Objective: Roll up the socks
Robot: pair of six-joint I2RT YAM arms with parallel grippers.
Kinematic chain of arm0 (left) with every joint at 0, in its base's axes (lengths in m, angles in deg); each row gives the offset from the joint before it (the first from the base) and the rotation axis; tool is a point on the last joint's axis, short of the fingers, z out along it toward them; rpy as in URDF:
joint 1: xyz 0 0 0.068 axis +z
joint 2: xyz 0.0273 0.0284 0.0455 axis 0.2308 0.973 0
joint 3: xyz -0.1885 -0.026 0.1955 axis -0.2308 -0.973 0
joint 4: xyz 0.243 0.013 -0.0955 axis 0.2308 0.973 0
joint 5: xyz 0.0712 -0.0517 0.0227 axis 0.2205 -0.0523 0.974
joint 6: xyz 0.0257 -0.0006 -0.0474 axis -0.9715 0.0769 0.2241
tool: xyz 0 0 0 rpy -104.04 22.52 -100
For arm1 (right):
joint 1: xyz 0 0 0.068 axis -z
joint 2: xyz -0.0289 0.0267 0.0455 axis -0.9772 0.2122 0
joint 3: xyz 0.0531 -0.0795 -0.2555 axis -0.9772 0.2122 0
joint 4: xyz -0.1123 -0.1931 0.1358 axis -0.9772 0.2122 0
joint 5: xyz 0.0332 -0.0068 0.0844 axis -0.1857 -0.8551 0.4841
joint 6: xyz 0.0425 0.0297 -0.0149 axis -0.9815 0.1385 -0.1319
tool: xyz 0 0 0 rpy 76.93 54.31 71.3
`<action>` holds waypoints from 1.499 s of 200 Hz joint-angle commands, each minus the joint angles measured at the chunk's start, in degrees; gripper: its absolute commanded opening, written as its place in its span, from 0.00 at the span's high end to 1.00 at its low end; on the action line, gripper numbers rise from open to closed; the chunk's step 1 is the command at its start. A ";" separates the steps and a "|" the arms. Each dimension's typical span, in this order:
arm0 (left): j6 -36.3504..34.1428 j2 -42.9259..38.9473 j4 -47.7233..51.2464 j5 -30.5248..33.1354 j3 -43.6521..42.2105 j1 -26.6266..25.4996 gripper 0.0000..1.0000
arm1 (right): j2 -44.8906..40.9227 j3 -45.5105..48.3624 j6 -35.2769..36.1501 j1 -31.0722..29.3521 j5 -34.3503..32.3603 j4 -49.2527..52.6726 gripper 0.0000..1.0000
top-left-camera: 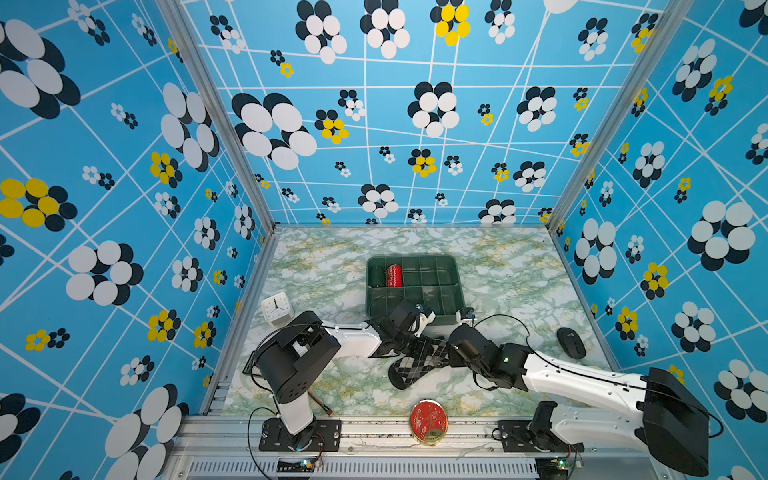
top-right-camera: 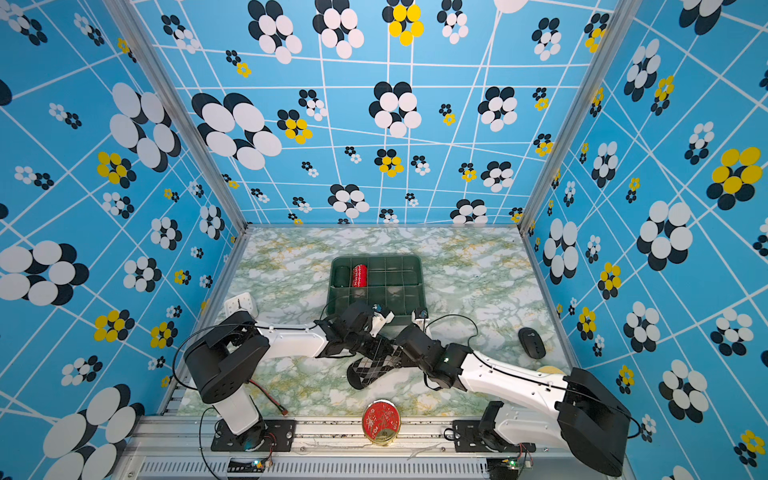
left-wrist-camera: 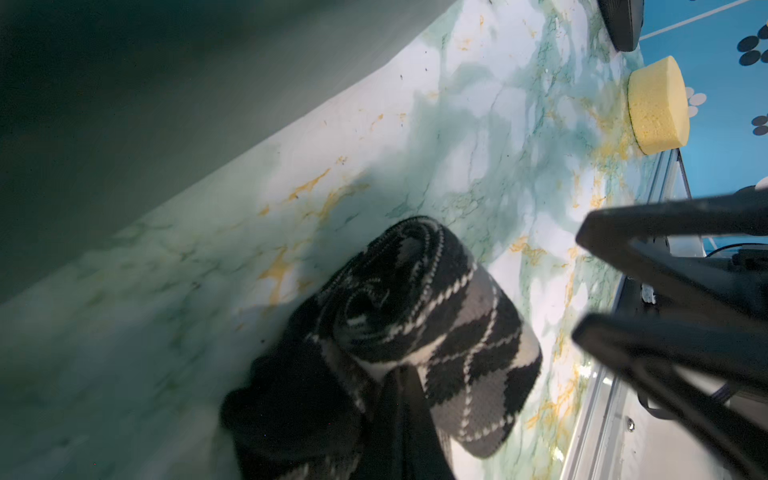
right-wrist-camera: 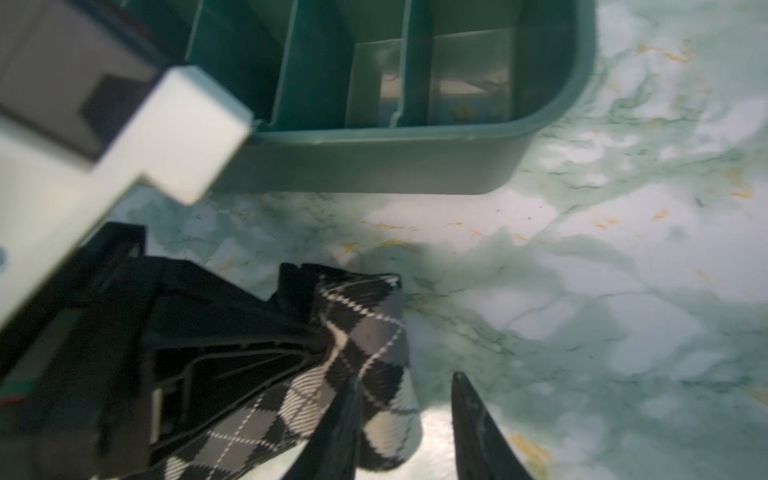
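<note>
1. Container: a dark green plastic divided tray (top-left-camera: 458,286) stands on the marbled green-and-white table (top-left-camera: 324,266).
2. Contents: a plain dark green fabric roll (top-left-camera: 377,276) and a red fabric roll with white zigzag marks (top-left-camera: 394,275) sit side by side in the tray's far-left corner. I cannot tell whether a divider stands between them.
3. Task item: the black socks with a grey and white argyle diamond pattern (top-left-camera: 415,362) lie on the table just in front of the tray's near wall, outside it. The end nearest the tray is wound into a spiral (left-wrist-camera: 415,291); the plain black toe end lies flat, pointing away from the tray.
4. Left gripper (right-wrist-camera: 309,347): I read it as clenched on the socks at the wound end, close to the tray's near wall.
5. Right gripper (right-wrist-camera: 405,376): released, jaws apart. One finger overlaps the socks' edge in the right wrist view; nothing is pinched.
6. Surroundings: a white square clock (top-left-camera: 276,307) sits left of the tray, a black computer mouse (top-left-camera: 571,341) to its right, and a round red tin (top-left-camera: 429,422) well in front.
</note>
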 commanded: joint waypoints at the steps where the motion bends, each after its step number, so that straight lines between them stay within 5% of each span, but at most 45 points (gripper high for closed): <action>1: 2.47 3.83 9.80 2.60 -1.93 0.17 1.00 | -1.85 3.27 -1.95 4.41 4.80 -0.87 0.70; 121: 1.30 4.60 14.23 4.80 1.21 -0.62 1.00 | 9.84 2.69 4.65 8.87 11.88 -11.23 0.75; 300: -2.74 4.98 22.30 8.36 5.83 -1.24 1.00 | 6.50 6.51 7.18 9.36 24.61 -21.30 0.70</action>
